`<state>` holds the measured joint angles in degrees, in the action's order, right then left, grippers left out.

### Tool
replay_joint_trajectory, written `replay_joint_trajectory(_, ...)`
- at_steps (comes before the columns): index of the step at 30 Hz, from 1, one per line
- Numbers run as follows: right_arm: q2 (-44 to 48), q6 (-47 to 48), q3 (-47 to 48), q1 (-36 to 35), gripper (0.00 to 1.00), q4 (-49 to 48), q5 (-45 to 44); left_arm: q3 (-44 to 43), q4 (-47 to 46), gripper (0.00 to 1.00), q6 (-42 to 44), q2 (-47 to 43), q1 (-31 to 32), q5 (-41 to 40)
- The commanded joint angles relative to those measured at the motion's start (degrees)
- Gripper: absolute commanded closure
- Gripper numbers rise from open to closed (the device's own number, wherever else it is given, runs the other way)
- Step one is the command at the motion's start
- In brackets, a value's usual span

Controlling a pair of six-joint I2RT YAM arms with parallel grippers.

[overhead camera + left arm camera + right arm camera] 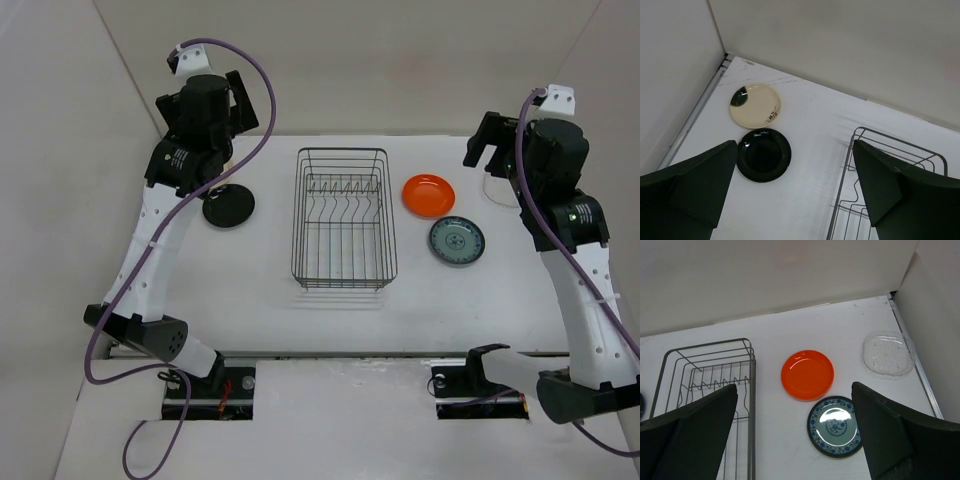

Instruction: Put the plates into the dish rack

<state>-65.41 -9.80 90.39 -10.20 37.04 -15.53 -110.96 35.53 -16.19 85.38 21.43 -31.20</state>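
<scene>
The wire dish rack (pixel 297 222) stands mid-table with nothing in it; it also shows in the left wrist view (pixel 858 130) and the right wrist view (pixel 753 415). The orange plate (pixel 428 195) (pixel 807 375) and the teal patterned plate (pixel 457 241) (pixel 835 426) lie flat to its right. The black plate (pixel 229 208) (pixel 763 154) and the cream plate (pixel 755 105) lie flat to its left; the left arm hides the cream one from above. My left gripper (pixel 238 100) (pixel 795 200) and right gripper (pixel 490 148) (pixel 792 440) hang open and empty, high above the plates.
A clear plastic dish (pixel 888 353) lies at the far right corner, beyond the teal plate. White walls close the table at the back and both sides. The table's left edge has a metal rail (pixel 695 117).
</scene>
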Motion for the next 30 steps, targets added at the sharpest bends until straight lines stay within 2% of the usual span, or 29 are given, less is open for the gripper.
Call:
replay_joint_trajectory(1, 1.06, -0.74, 0.15, -0.61, 0.00, -1.88, -1.26, -1.63, -0.28, 0.00, -0.69, -0.39, 0.37, -0.97)
replay_joint_trajectory(9, -2.79, -2.33, -2.40, 0.17, 0.00, -4.16, -6.00, -1.11, -0.89, 0.00, -1.21, 0.13, 0.37, -0.27)
replay_joint_trajectory(11, -8.55, -3.20, -5.92, 5.60, 0.00, -9.42, 2.13, 1.87, -3.78, 0.00, -1.22, 0.13, 0.37, 0.35)
replay_joint_trajectory(13, -15.50, -6.18, -5.14, 10.96, 0.00, -10.23, 6.38, 4.86, -7.21, 0.00, -1.74, 0.92, 0.37, 2.80)
replay_joint_trajectory(15, -23.40, -9.86, -4.34, 12.56, 0.00, -13.90, 3.94, 5.74, -7.84, 0.00, -1.74, 2.06, 0.37, 4.65)
replay_joint_trajectory(18, -29.40, -15.57, -6.44, 16.51, 0.00, -20.31, 5.41, 7.33, -10.03, 0.00, -1.74, 4.08, 0.37, 7.29)
replay_joint_trajectory(21, -32.67, -21.38, -8.29, 21.17, 0.00, -24.98, 7.18, 6.81, -9.43, 0.00, -1.74, 5.76, 0.37, 8.52)
replay_joint_trajectory(25, -40.74, -31.12, -6.99, 24.78, 0.01, -25.00, 7.18, 6.81, -9.42, 0.00, -1.22, 6.29, 0.37, 8.53)
replay_joint_trajectory(30, -43.67, -33.97, -5.84, 26.37, 0.03, -25.61, 5.61, 8.12, -9.95, 0.00, -0.16, 4.35, 0.37, 8.53)
